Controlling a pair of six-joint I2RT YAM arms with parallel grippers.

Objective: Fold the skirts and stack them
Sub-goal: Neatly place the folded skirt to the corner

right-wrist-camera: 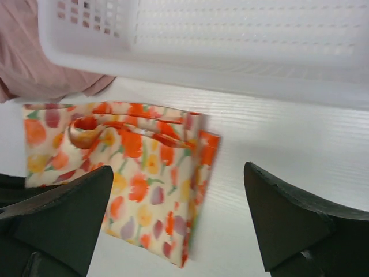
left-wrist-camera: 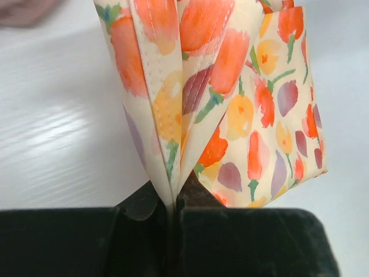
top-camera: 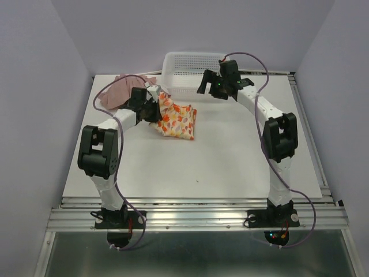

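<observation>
The cream printed skirt (top-camera: 176,119) lies folded on the white table, left of centre; it also shows in the right wrist view (right-wrist-camera: 132,173). My left gripper (top-camera: 151,110) is shut on its left edge, with the fabric (left-wrist-camera: 196,104) pinched between the jaws and lifted. The dusty pink skirt (top-camera: 122,89) lies crumpled at the back left, behind the left arm; its edge shows in the right wrist view (right-wrist-camera: 34,63). My right gripper (top-camera: 214,88) hangs open and empty above the table, in front of the basket and to the right of the printed skirt.
A white mesh basket (top-camera: 187,66) stands at the back centre of the table, just behind the right gripper, and fills the top of the right wrist view (right-wrist-camera: 230,52). The white table (top-camera: 219,161) ends at a metal rail near the arm bases.
</observation>
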